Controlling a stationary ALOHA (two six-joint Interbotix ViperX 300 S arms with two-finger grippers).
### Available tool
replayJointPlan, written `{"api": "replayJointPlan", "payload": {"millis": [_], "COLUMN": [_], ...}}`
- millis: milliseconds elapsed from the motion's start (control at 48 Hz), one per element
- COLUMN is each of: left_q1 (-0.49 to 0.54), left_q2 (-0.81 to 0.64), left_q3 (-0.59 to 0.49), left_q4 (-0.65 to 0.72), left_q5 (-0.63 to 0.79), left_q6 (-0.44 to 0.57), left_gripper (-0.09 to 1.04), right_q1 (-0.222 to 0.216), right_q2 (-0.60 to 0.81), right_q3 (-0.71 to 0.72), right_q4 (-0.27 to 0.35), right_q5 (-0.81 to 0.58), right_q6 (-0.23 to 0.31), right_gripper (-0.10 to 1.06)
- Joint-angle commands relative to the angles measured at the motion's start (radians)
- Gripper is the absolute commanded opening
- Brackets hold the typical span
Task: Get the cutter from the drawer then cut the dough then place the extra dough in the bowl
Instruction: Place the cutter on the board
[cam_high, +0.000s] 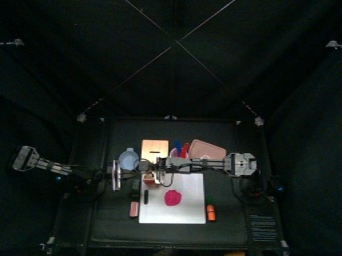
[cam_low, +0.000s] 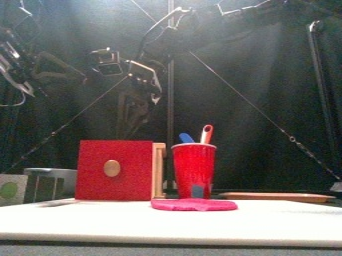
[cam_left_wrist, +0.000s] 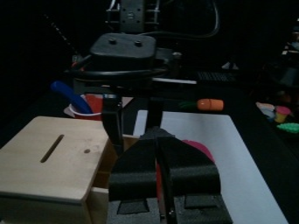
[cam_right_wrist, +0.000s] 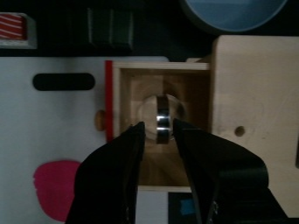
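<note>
My right gripper (cam_right_wrist: 162, 131) hangs above the open drawer (cam_right_wrist: 158, 166) of the wooden box (cam_right_wrist: 251, 87), shut on the round metal cutter (cam_right_wrist: 163, 118), which stands on edge between its jaws. The red drawer front (cam_low: 114, 170) faces the table's front. A flat red dough disc (cam_high: 174, 199) lies on the white cutting board (cam_high: 194, 185). The blue-grey bowl (cam_high: 128, 158) sits left of the box (cam_high: 154, 150). My left gripper (cam_left_wrist: 163, 171) is shut on nothing, in the air beside the box (cam_left_wrist: 52, 162), and faces the right gripper (cam_left_wrist: 128, 114).
A red cup (cam_low: 194, 170) with a blue and a red toy knife stands right of the box, behind the dough (cam_low: 194, 205). A pink tray (cam_high: 207, 150) lies at the back right. Small toy foods (cam_high: 214, 212) rest at the board's front corners.
</note>
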Motion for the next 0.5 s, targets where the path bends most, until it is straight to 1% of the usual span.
{"api": "replayJointPlan", "payload": {"millis": [21, 167, 500], "left_q1": [0.002, 0.002, 0.002], "left_q2": [0.002, 0.002, 0.002], "left_q3": [-0.008, -0.003, 0.003], "left_q4": [-0.003, -0.014, -0.031], "left_q5": [0.008, 0.032, 0.035], "left_q6": [-0.002, -0.002, -0.002], "left_gripper": [0.25, 0.25, 0.25], "right_q1": [-0.006, 0.002, 0.002], "right_q2": [-0.017, -0.011, 0.025], "right_q3": [-0.029, -0.028, -0.032], "right_q4": [0.006, 0.011, 0.012], "right_q5": [-0.005, -0.006, -0.009], "right_q6": [0.0, 0.002, 0.003], "right_gripper": [0.71, 0.71, 0.71]}}
